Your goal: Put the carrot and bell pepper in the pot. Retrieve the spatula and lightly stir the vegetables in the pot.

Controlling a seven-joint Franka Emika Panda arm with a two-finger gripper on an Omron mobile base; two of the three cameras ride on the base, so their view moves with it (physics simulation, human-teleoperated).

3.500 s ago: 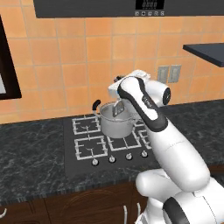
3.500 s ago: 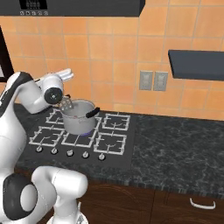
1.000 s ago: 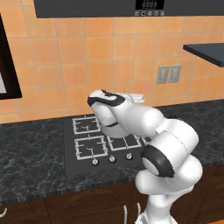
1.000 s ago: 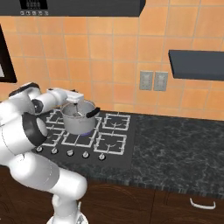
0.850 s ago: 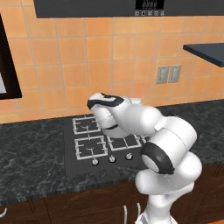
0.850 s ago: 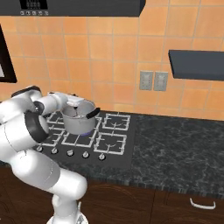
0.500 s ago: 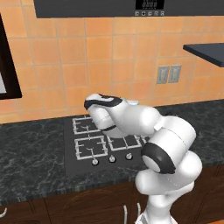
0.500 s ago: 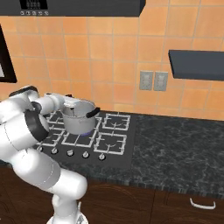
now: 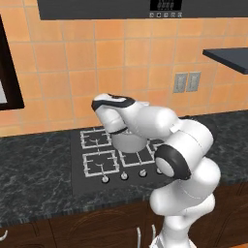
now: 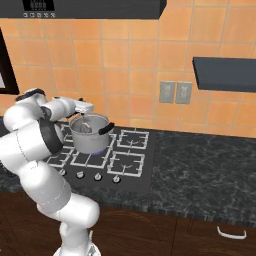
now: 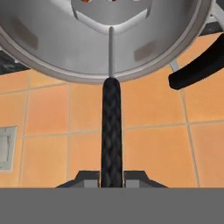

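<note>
The steel pot (image 10: 92,138) stands on the middle burner, partly hidden behind my arm in the left base view (image 9: 130,144). My gripper (image 11: 112,179) is shut on the spatula (image 11: 111,127), whose dark handle runs over the pot's rim. Its grey shaft and pale blade (image 11: 111,17) reach down inside the pot (image 11: 52,48). Small orange and red bits of the vegetables (image 11: 86,1) peek past the blade at the hand view's top edge; I cannot tell carrot from bell pepper. From the right, my gripper (image 10: 81,107) hovers just above the pot's far left rim.
The black stovetop (image 10: 125,162) has several grates and a row of knobs (image 10: 97,176) at its front. One black pot handle (image 10: 106,129) points toward the right burners. Dark stone counter (image 10: 200,165) stretches right, beneath a wall shelf (image 10: 225,74) and outlets (image 10: 175,92).
Since the oldest frames my arm has folded down and swung across in front of the pot. Over the last second the hand has shifted only slightly, still gripping the spatula in the pot.
</note>
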